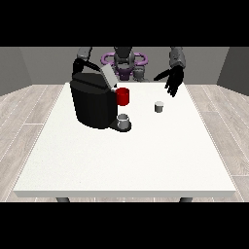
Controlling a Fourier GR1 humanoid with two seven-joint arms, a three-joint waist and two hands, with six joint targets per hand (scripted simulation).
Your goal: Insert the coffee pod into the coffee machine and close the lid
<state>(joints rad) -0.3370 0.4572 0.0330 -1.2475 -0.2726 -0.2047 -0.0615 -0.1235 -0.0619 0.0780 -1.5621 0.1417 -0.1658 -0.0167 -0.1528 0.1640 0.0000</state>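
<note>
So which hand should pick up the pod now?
The robot's left hand, the hand at the view's right: it hangs open over the table, just behind the pod. The other hand is hidden behind the coffee machine, further from the pod.

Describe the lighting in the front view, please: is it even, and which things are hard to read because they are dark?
In the front view the light is soft and even; the white table shows no glare and only faint shadows. The black coffee machine loses surface detail, and the black hand at the view's right reads mostly as a silhouette. The small grey pod stays distinct.
</note>
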